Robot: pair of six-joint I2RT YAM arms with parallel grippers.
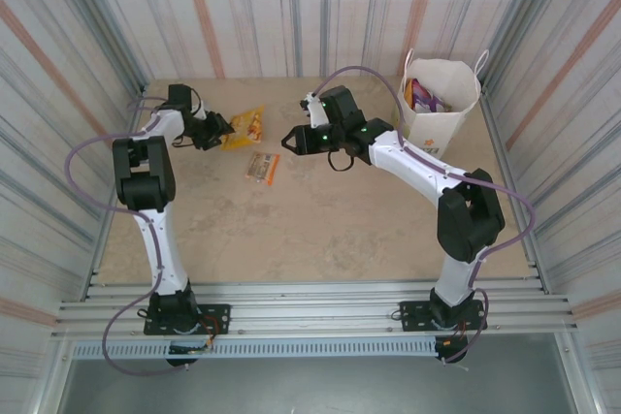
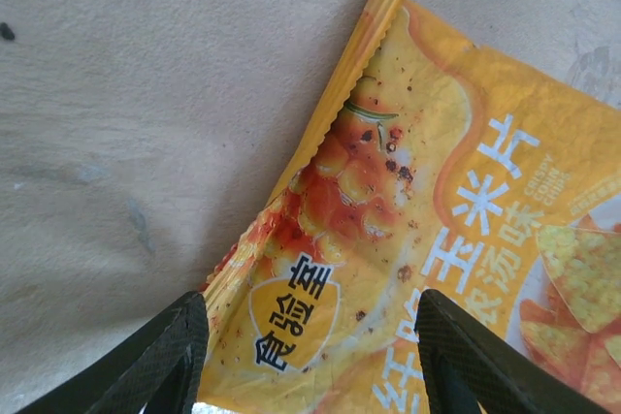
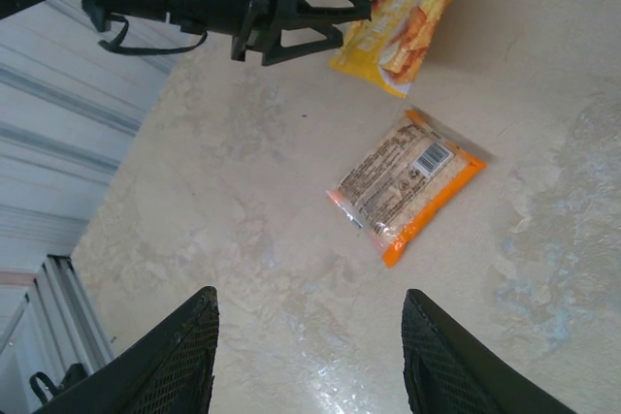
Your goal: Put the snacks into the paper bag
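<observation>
Leftmost on the beige table [image 1: 291,230], the left gripper [image 2: 310,302] sits low at the near end of a yellow-orange corn-chip packet [image 2: 417,191] printed with Chinese characters. Its jaws stand apart, one black finger at the packet's crimped side seam and the other over its printed face, and they are not closed on it. Whether the fingers actually touch the foil cannot be told. Just right of that packet and a little nearer the arm bases lies a small orange-edged packet [image 1: 262,167], flat on the table with its barcode label facing up and apart from both grippers. Next comes the right gripper [image 1: 289,140], raised above the table near the middle and pointing toward the left arm; its jaws are spread with nothing between them. Farthest right, at the back corner, the white paper bag [image 1: 441,121] stands upright with its cord handles up. A purple packet [image 1: 419,94] shows inside its open mouth.
</observation>
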